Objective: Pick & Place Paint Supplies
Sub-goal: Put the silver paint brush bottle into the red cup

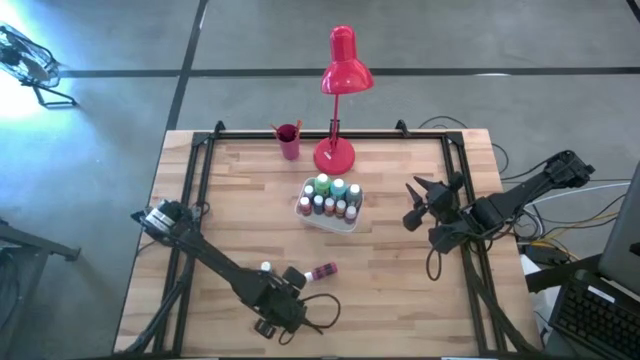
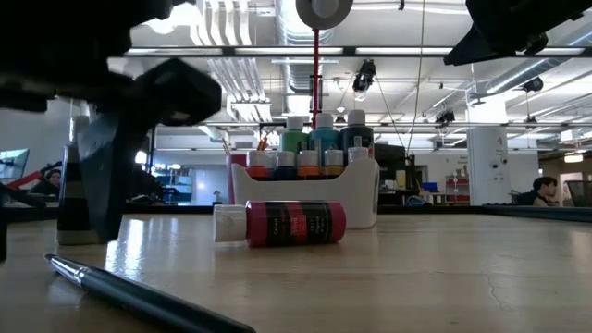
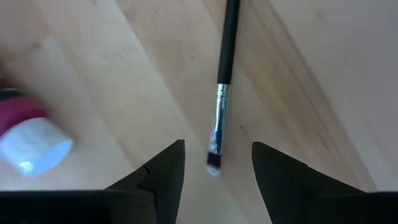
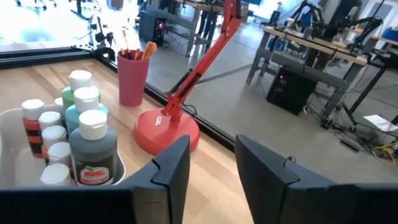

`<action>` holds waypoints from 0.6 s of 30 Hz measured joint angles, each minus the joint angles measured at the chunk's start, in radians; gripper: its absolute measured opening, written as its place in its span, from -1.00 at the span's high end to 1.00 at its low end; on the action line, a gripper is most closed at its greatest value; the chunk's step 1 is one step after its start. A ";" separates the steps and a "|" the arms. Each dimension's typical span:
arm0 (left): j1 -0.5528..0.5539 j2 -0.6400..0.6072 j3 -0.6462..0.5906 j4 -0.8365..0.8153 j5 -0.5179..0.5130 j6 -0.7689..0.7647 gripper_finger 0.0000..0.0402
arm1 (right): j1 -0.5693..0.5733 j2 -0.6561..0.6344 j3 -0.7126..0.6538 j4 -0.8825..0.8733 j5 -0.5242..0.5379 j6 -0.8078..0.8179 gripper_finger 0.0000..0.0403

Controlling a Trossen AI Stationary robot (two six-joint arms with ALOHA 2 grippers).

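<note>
Left gripper (image 3: 214,171): fingers apart over brush (image 3: 222,87), beside red bottle (image 1: 322,271) | Right gripper (image 4: 211,168): fingers apart, empty, near tray (image 1: 330,222)

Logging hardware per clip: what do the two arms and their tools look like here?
Both arms are dark, jointed segments. The left tool and right tool each end in two black, wedge-shaped fingers. Black cables loop beside both arms on the wooden table.

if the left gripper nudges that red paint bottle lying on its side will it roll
Probably. The red paint bottle lies on its side on the bare wooden table, so its round body would likely roll. The narrower pale cap may make it curve. It looks small and light.
</note>
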 joint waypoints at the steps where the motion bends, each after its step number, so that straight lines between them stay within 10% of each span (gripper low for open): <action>1: -0.001 0.010 0.000 0.004 0.000 0.000 0.05 | 0.000 0.000 0.000 0.000 0.000 0.000 0.39; 18: 0.004 0.029 -0.042 0.056 -0.001 -0.030 0.28 | 0.000 0.001 0.000 0.000 -0.020 -0.004 0.43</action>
